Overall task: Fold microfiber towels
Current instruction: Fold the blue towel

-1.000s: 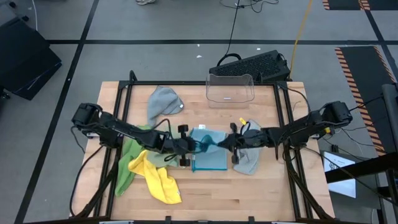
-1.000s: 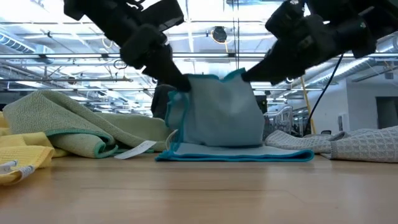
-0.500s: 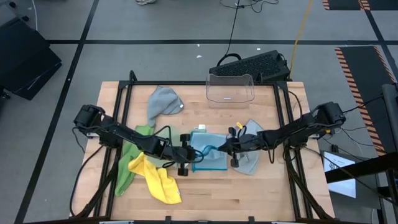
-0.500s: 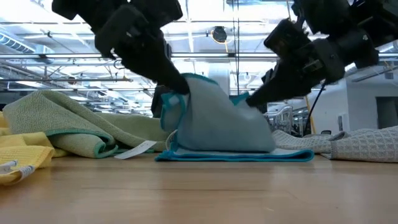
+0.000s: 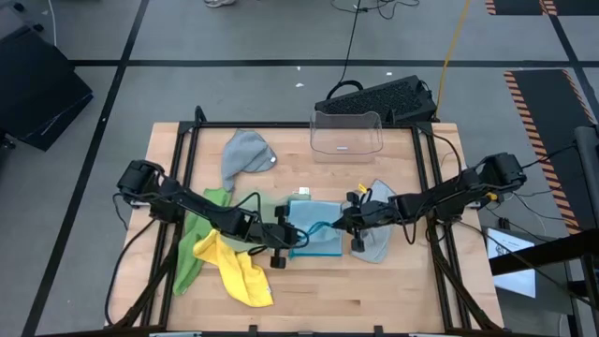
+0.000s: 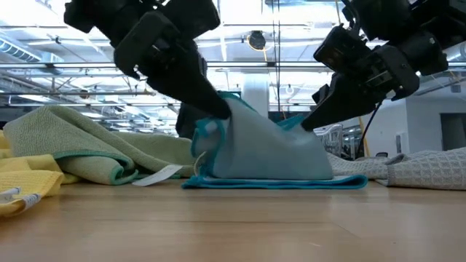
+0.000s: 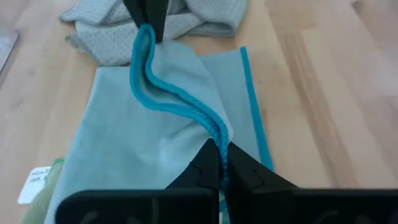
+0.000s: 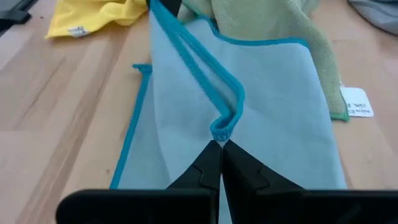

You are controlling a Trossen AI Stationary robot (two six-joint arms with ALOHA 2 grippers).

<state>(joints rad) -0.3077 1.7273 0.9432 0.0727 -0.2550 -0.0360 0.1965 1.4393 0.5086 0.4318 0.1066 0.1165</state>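
Grey concrete floor surrounds the wooden table point(image 5: 309, 290) seen from above. At its far edge stands a clear plastic bin point(image 5: 346, 133), which looks to hold nothing. Nearer than the bin, at mid-table, lies the light blue towel point(image 5: 314, 234). The left gripper point(image 5: 285, 234) pinches this towel's edge on one side and the right gripper point(image 5: 342, 223) pinches it on the other. A grey towel point(image 5: 245, 154) lies beside the bin, another grey towel point(image 5: 374, 245) sits just past the blue one under the right arm, and the sage green towel point(image 5: 220, 211), bright green towel point(image 5: 187, 253) and yellow towel point(image 5: 239, 267) are heaped together under the left arm.

From table height, the light blue towel point(image 6: 269, 153) rises in a tent off its flat lower layer, with both grippers clamped at its top edge. Beside it lie the sage green towel point(image 6: 80, 149), the yellow towel point(image 6: 22, 189) and a grey towel point(image 6: 415, 171).

Past the left wrist, the closed fingers point(image 7: 208, 171) grip the teal hem of the light blue towel point(image 7: 137, 137).

Past the right wrist, the closed fingers point(image 8: 211, 165) hold a folded bit of hem of the light blue towel point(image 8: 273, 118); the yellow towel point(image 8: 93, 15) and sage green towel point(image 8: 267, 22) lie beyond.
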